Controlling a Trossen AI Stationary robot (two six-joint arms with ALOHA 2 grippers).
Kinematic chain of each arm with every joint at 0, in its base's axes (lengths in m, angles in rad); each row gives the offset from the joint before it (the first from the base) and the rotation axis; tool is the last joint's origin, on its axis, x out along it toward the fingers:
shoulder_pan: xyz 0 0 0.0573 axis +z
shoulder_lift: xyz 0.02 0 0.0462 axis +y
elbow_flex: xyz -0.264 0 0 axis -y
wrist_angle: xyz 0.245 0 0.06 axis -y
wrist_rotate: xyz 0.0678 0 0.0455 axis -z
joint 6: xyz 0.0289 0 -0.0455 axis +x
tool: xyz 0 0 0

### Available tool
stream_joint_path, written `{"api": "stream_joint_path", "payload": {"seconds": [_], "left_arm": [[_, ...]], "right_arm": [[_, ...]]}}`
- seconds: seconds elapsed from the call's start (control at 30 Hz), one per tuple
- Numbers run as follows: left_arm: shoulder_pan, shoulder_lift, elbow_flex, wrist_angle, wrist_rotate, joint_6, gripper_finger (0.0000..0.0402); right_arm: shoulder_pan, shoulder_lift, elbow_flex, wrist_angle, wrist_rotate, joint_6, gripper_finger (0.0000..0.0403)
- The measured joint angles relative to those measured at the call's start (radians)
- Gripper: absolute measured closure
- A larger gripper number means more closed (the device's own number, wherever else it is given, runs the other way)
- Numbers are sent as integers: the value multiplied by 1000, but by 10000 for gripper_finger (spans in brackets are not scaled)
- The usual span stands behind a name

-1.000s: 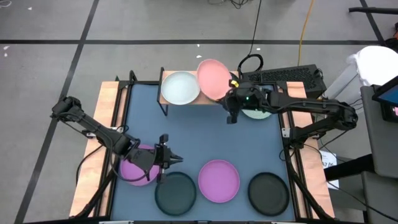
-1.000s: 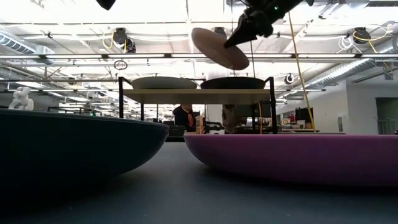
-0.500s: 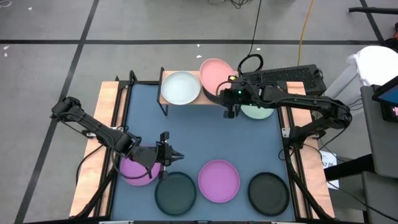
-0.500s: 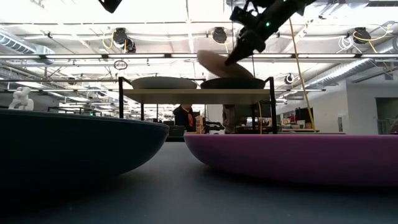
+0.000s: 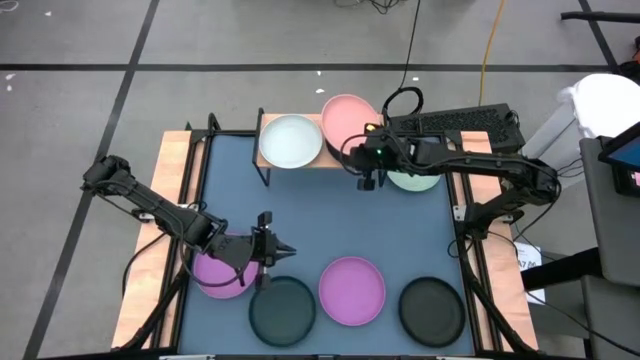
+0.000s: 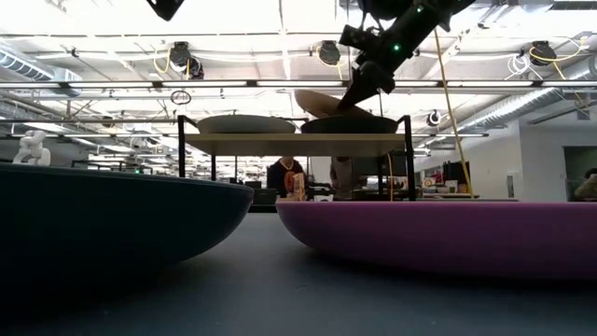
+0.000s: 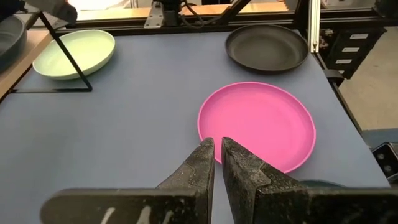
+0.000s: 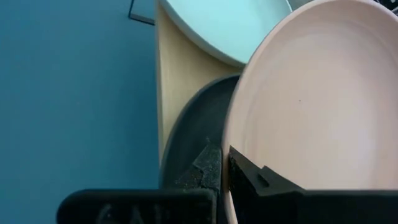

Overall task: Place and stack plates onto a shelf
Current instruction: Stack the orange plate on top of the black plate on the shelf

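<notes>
Blue-grey desk (image 5: 320,230) w/ wood edges; shelf (image 5: 305,158) sits at the far edge. Right claw (image 5: 366,172) is clenched on the near rim of the pink plate (image 5: 347,122), holding it tilted over the charcoal plate (image 8: 193,134) already on the shelf's right half. White plate (image 5: 290,141) is on the left half; mint plate (image 5: 413,180) is on the desk just beside the shelf. Right arm is stretched in from the right, forearm roughly level, wrist over the shelf's front edge.

Plates look stiff, light, matte, so grip should be decent. Rim pinch is the only hold, and a one-sided pinch lets the plate sag and swing.

Left claw (image 5: 280,255) is nearly closed, holding nothing, parked well above the purple plate (image 5: 215,272). Near row: dark plate (image 5: 282,310), 2nd purple (image 5: 352,291), 2nd dark (image 5: 432,310).
</notes>
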State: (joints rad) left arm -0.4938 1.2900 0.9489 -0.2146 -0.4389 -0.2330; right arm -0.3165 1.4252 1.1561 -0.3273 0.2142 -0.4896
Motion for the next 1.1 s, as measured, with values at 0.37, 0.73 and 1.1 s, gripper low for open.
{"api": "stream_joint_path", "payload": {"seconds": [0.37, 0.73, 1.1], "left_arm": [[0, 0, 0, 0, 0, -15, 364], [0, 0, 0, 1, 0, -32, 364], [0, 0, 0, 1, 0, -34, 364]], "right_arm": [[24, 0, 13, -77, 74, 40, 399], [24, 0, 13, -109, 73, 68, 399], [35, 0, 13, -134, 73, 73, 398]]}}
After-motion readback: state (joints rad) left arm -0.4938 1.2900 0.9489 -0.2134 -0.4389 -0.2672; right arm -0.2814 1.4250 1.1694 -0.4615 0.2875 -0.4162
